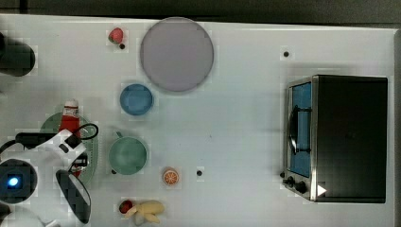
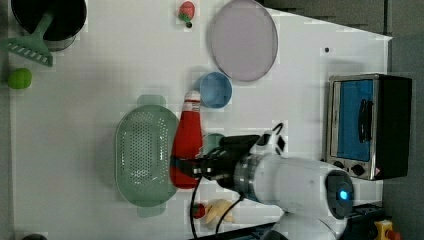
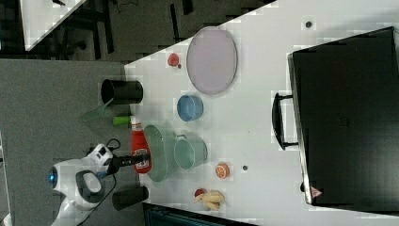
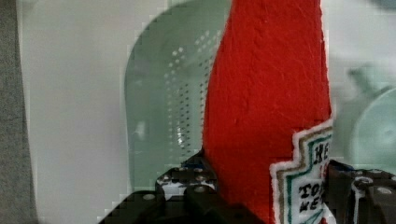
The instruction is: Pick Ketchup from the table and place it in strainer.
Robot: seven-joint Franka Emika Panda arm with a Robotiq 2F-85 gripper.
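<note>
Ketchup (image 2: pixel 187 145) gripped low on its body by the gripper (image 2: pixel 181 167); black fingers clamp either side of the red base, bottle off the table. In the left view it hangs over the strainer's (image 2: pixel 142 155) rim on the left view's right side, between basket and green cup (image 2: pixel 214 141). Long axis runs along the strainer's length; white cap (image 2: pixel 192 102) points toward the blue bowl (image 2: pixel 215 90), base toward the arm.

Wrist view gives the label patch (image 4: pixel 306 177) and the perforated strainer floor (image 4: pixel 180 107) beside the bottle. Top view hides the grip under the wrist housing; cap and neck (image 1: pixel 71 113) stick out past it, over the strainer's edge (image 1: pixel 47 124). Right view shows the bottle (image 3: pixel 140 150) above the strainer (image 3: pixel 155 153), cup (image 3: pixel 189 151) just beyond.

Strainer interior open. Green cup crowds its far rim. Table (image 1: pixel 236 132) broad and bare toward the toaster oven (image 1: pixel 338 137); plate (image 1: pixel 176 53), orange slice (image 1: pixel 170 177), bananas (image 1: pixel 146 210) well apart.
</note>
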